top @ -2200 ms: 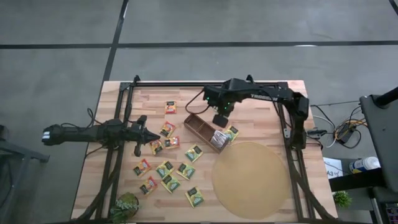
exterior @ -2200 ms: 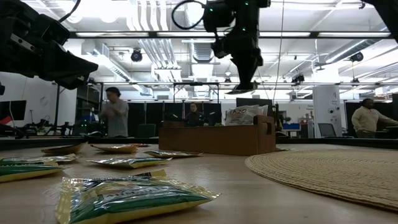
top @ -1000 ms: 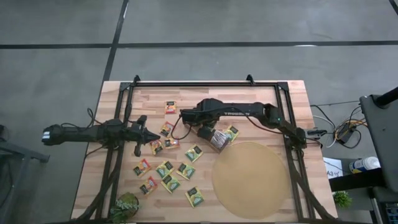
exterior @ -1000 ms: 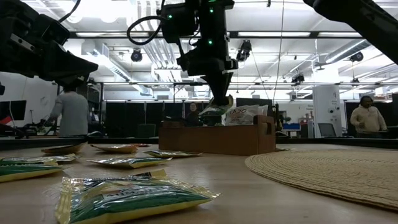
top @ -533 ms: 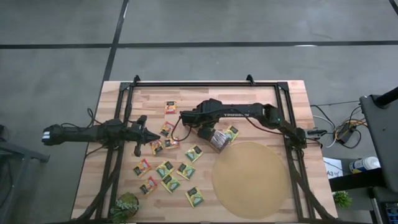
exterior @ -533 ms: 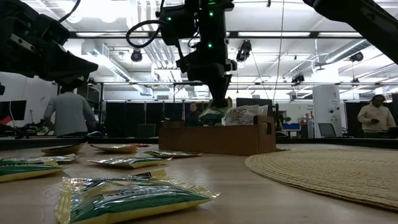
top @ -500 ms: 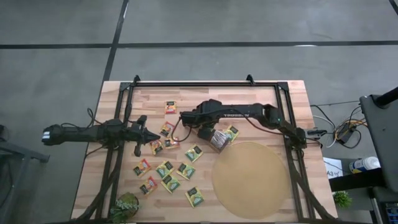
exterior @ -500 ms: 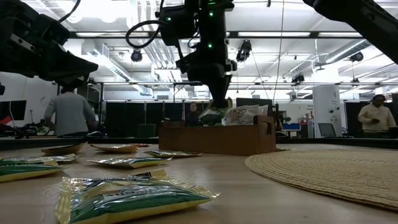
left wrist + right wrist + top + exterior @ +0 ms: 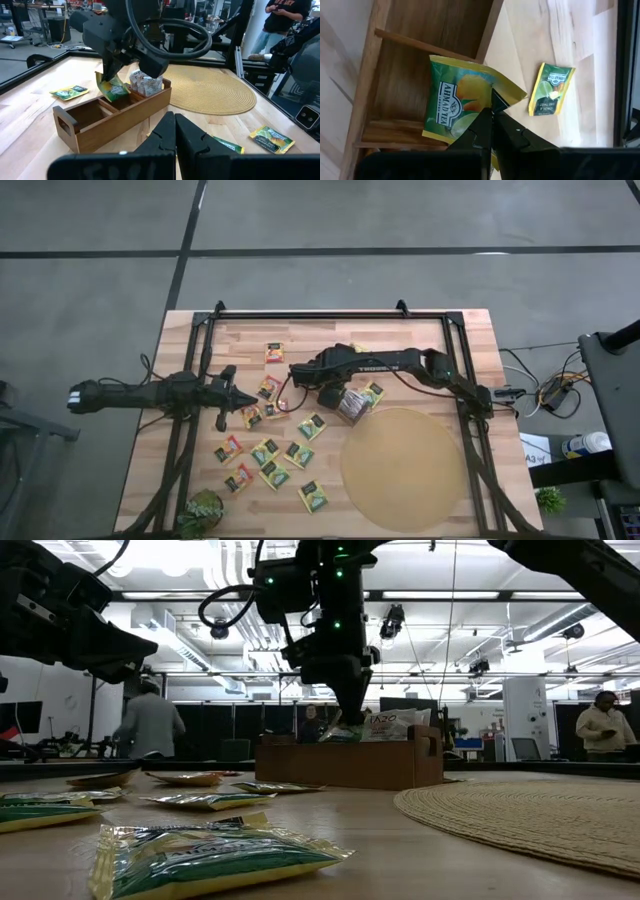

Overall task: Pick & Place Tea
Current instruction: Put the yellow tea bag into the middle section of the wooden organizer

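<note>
Pale wooden slat table (image 9: 420, 340), indoor workshop with ceiling lights and people standing far behind it.

Item: right claw (image 9: 491, 107), pinched together on a green-yellow square tea sachet (image 9: 460, 110), hanging over the middle compartment of the brown oblong wooden box (image 9: 107, 117). Sachet tilted, one corner past the box's side wall in the right wrist view.

Item: left claw (image 9: 175, 125), fingers pressed together, holding nothing, waiting at the left of the table and pointing toward the box.

Item: loose sachets, green-yellow and orange-red (image 9: 272, 465), scattered left of the box; one green sachet (image 9: 550, 87) lying just beside the box.

Item: big round tan woven mat (image 9: 405, 465), near right, bare.

Risks, as judged:
- Sachet released while tilted could catch on the divider or wall and rest half out of the compartment.
- Sachet held by one corner could swing or slip before it was low enough, and fall outside the box.
- Descent too close to the wall could nudge the light box off its place.

Not made out:
- From above, the right arm covered the held sachet and much of the box.
- The right end compartment held pale packets (image 9: 146, 82); their number could not be told.
- The low view hid the inside of the box.
</note>
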Available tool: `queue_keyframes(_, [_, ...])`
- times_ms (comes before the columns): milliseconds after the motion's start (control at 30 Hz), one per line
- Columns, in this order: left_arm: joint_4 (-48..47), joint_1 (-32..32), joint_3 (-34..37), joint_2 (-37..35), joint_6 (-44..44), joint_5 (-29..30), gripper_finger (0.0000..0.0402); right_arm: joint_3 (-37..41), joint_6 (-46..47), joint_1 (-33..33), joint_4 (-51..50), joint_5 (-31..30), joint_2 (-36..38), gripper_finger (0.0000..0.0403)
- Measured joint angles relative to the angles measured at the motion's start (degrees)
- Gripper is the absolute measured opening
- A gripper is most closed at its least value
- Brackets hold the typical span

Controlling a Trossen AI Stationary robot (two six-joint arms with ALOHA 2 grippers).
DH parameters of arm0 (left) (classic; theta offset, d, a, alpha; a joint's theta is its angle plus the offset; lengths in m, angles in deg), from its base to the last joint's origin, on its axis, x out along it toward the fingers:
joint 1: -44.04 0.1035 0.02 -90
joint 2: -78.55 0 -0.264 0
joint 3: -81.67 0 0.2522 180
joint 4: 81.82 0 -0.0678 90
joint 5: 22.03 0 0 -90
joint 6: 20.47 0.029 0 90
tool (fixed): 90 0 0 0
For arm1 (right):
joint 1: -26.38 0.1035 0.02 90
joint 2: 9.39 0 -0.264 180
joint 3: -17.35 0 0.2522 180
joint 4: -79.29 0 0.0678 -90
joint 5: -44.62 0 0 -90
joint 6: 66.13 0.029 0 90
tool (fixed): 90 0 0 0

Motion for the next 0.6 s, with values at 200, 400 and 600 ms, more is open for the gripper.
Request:
queue_keyframes(200, [0.0, 0.0, 0.0, 0.0, 0.0, 0.0, 0.0, 1.5, 0.3, 0.0, 0.2, 0.0, 0.0, 0.0008])
queue_keyframes(400, [0.0, 0.0, 0.0, 0.0, 0.0, 0.0, 0.0, 1.6, 0.5, 0.0, 0.2, 0.0, 0.0, 0.0008])
queue_keyframes(600, [0.0, 0.0, 0.0, 0.0, 0.0, 0.0, 0.0, 1.6, 2.4, 0.0, 0.0, 0.2, 0.0, 0.0013])
